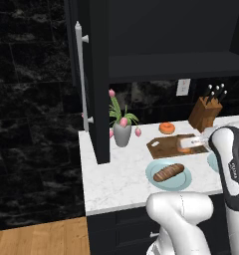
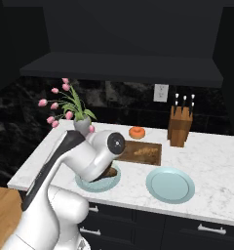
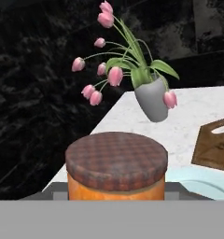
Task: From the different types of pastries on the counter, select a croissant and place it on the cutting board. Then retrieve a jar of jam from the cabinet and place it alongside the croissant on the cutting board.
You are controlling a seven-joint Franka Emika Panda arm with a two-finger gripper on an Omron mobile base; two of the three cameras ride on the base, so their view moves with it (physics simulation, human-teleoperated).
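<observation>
Clamped on the jar of jam (image 3: 116, 165), the end effector (image 1: 187, 145) hovers over the cutting board (image 1: 164, 146), a flat dark-brown wooden rectangle on the veined marble table (image 2: 211, 161). Its orange cylinder wears a checked, cloth-textured round lid. A lumpy golden croissant (image 2: 146, 152) lies on the board; a glossy ring doughnut (image 2: 137, 132) sits just behind it.

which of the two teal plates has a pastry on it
The plate nearer the vase, holding the long brown loaf. The other plate, nearer the knife block, is bare.
</observation>
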